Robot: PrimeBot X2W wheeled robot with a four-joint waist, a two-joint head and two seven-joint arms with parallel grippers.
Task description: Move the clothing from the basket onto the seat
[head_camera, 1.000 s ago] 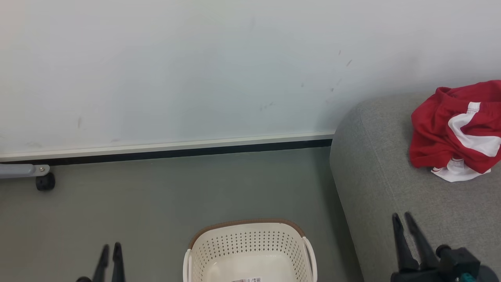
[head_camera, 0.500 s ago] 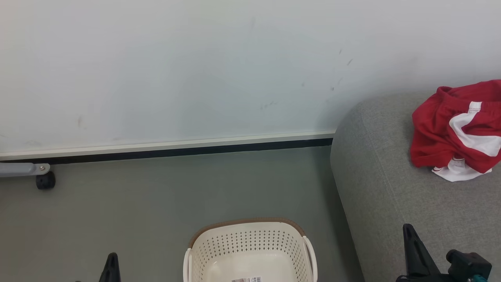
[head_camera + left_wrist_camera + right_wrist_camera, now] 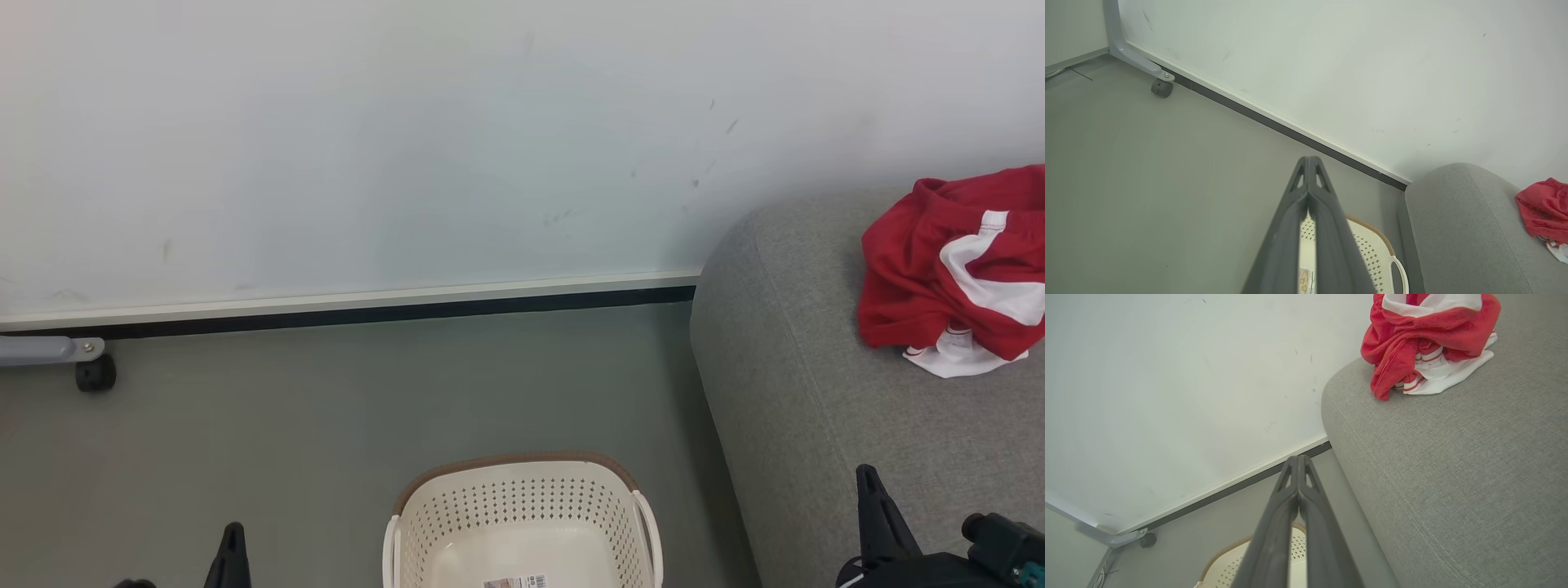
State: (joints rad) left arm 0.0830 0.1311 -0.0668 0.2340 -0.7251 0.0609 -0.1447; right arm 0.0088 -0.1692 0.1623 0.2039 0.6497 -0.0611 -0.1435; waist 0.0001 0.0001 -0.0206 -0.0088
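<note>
Right wrist view | right pincer point(image 3: 1298, 457) closed, empty | left pincer point(image 3: 1309, 159) likewise | clothing point(image 3: 1412, 335) bunched on seat point(image 3: 1453, 477), up-right of right pincer, axis unclear

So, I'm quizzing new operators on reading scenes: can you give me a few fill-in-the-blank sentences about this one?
The clothing lies on the upholstered ____.
The basket stands on the ____.
The left end effector and the right end effector are both ____.
Missing words: seat; floor; shut.
</note>
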